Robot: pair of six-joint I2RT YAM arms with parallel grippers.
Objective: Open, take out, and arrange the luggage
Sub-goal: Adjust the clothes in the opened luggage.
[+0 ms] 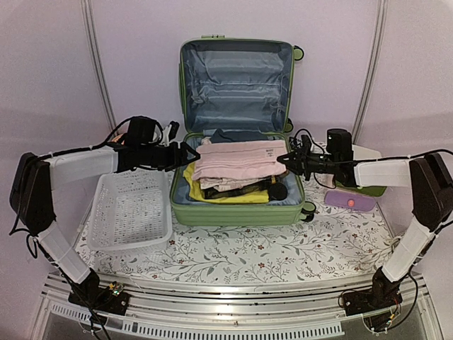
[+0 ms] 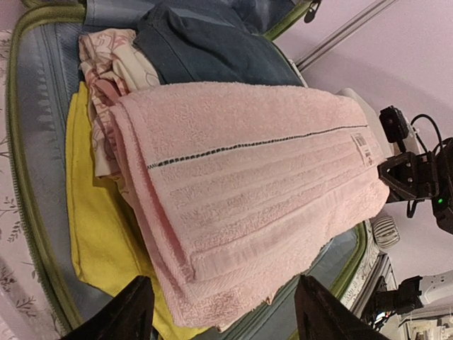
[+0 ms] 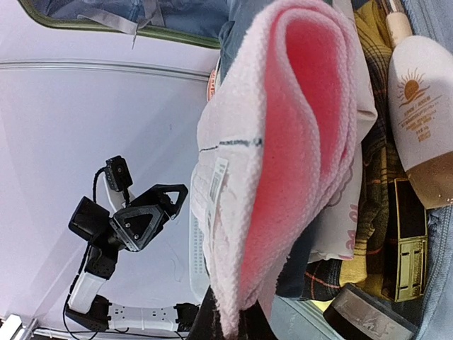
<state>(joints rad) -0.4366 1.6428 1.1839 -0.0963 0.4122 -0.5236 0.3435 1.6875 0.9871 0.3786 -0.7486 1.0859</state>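
Floral table, one open luggage — one pink towel, one basket.

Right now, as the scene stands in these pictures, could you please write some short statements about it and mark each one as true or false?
1. The luggage is open, with its lid standing up. True.
2. The right gripper is open and clear of the pink towel. False: it is shut on the towel's edge.
3. The left gripper is open and holds nothing. True.
4. The pink towel lies in the white basket. False: it lies on top of the pile inside the luggage; the basket stands beside the luggage, on the left arm's side.
5. A yellow cloth lies beneath the pink towel. True.
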